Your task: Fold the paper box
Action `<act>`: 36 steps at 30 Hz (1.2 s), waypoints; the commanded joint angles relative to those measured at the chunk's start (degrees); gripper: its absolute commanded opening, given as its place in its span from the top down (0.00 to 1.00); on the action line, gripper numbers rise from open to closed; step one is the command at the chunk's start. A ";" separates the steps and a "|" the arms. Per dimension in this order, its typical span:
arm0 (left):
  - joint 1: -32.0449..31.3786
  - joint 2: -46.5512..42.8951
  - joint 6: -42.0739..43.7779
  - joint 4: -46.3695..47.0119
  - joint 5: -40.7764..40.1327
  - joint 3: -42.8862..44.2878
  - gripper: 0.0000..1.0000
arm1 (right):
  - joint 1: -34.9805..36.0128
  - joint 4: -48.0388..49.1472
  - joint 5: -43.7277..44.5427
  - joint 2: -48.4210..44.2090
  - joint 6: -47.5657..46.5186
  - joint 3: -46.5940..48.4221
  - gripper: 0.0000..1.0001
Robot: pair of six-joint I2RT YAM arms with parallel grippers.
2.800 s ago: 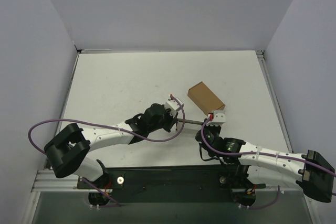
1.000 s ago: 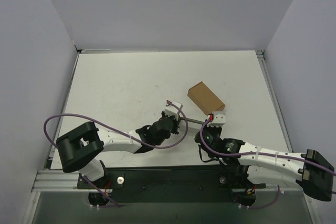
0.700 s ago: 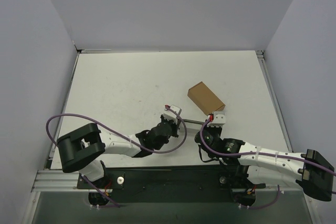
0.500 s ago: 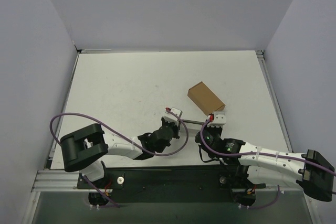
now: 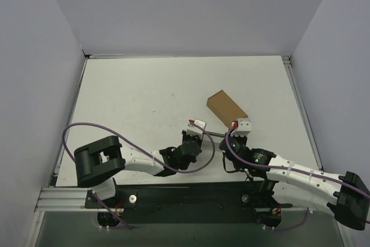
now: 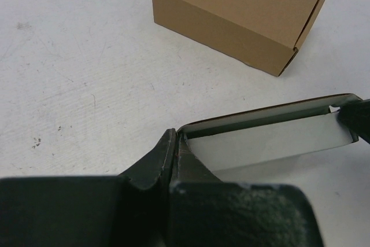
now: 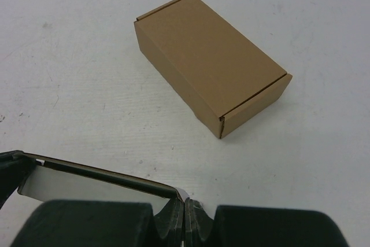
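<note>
thin white-grey paper blank (image 6: pixel 272 142) with its right end hidden behind a dark fingertip at the frame edge, only an edge-on sliver from above, black left gripper (image 6: pixel 175 143) and right gripper (image 7: pixel 184 203) bodies blurred, cropped by the bottom edges

Camera setup: one overhead, two wrist cams down low

The top cam sits high behind the arms and stares down at the whole table (image 5: pixel 133 91), with the bases at 6 o'clock. Both wrist cams ride close to the surface, looking forward past the left gripper (image 6: pixel 176 143) and right gripper (image 7: pixel 184 203) at 6 o'clock. All three catch the brown cardboard box (image 5: pixel 226 108), which is around 12 o'clock in both wrist views. Those two also share the paper box (image 6: pixel 266 140).
</note>
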 commanded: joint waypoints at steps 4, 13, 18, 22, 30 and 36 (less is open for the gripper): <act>-2.19 5.06 3.77 -18.72 3.71 2.35 1.00 | -4.05 -8.60 -11.30 -2.04 -3.40 2.64 0.99; -2.28 5.06 3.07 -20.56 3.35 3.58 1.00 | -4.14 -8.17 -9.11 -3.18 -3.58 -1.65 1.00; -2.54 5.50 1.32 -19.95 3.00 3.23 1.00 | -2.48 -6.14 -5.88 -7.66 -2.61 -5.53 1.00; -2.81 6.73 0.87 -19.25 2.30 3.14 1.00 | -2.30 -9.21 -5.86 -5.92 0.28 -3.96 1.00; -2.90 6.91 2.19 -19.34 0.54 3.05 1.00 | 2.62 -16.60 -4.37 -2.57 13.09 -3.59 1.00; -2.81 7.79 7.11 -16.26 2.03 2.79 1.00 | 6.67 -19.85 -3.22 -0.46 21.38 -4.30 1.00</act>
